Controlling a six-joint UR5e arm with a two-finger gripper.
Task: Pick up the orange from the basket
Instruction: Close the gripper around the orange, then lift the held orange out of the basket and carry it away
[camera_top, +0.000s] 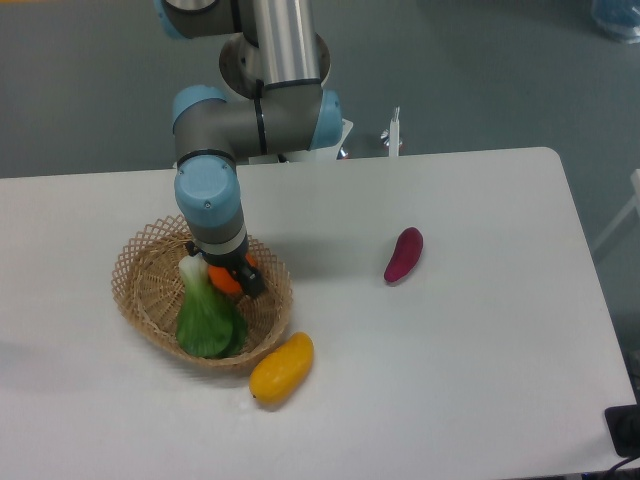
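- The grey-and-blue UR5e robot arm (245, 110) comes in from the far side of the scene and points its wrist straight down over the round tan woven wicker basket (150, 300)
- The basket sits on the left part of the white rectangular table (450, 350); its open lattice rim is visible on the left and far sides
- The black two-finger gripper (233, 279) is lowered inside the basket, right of the basket's centre
- The small round bright orange-red orange (225, 281) lies in the basket directly under the wrist; only part of it shows, the rest is covered by the wrist and the black gripper parts
- One dark finger (250, 283) is visible just to the right of the orange, touching or nearly touching it; the other finger is hidden
- Jaw state: cannot be determined from this view; the jaws stand around the orange, but a firm grasp is not visible
- The green leafy bok choy with a white stalk (205, 318) lies in the basket just left of and nearer than the orange, with its white end beside the gripper
- The oval yellow-orange mango (281, 368) lies on the table at the near right edge of the basket, touching the rim
- The dark purple elongated eggplant (403, 254) lies on the table well apart to the right of the basket
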